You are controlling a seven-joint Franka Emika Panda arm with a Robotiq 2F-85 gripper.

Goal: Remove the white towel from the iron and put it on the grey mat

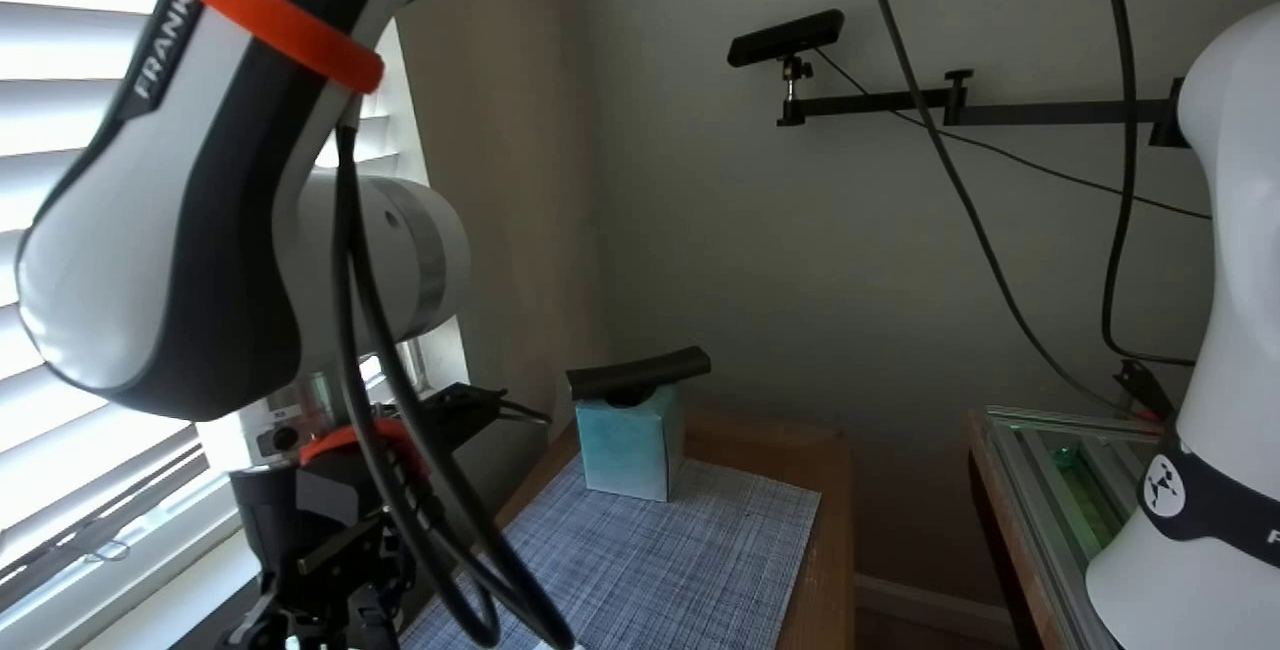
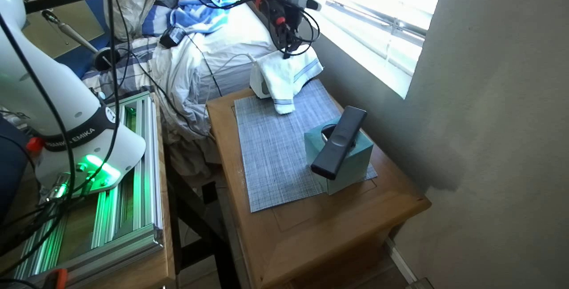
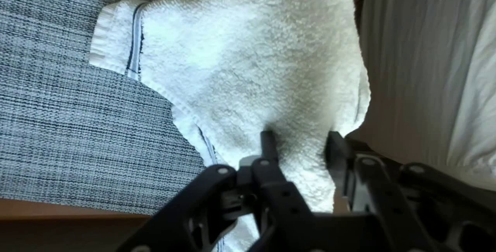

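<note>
Wrist view: white towel beneath gripper; jaws apart; contact unclear

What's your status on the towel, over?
Gripper open at white towel, contact unclear. Towel draped over iron. Teal box on grey mat, apart from towel, could crowd placement.

Fluffy cloth towel, coarse woven mat, smooth wooden table; blurred gripper perhaps matt.
</note>
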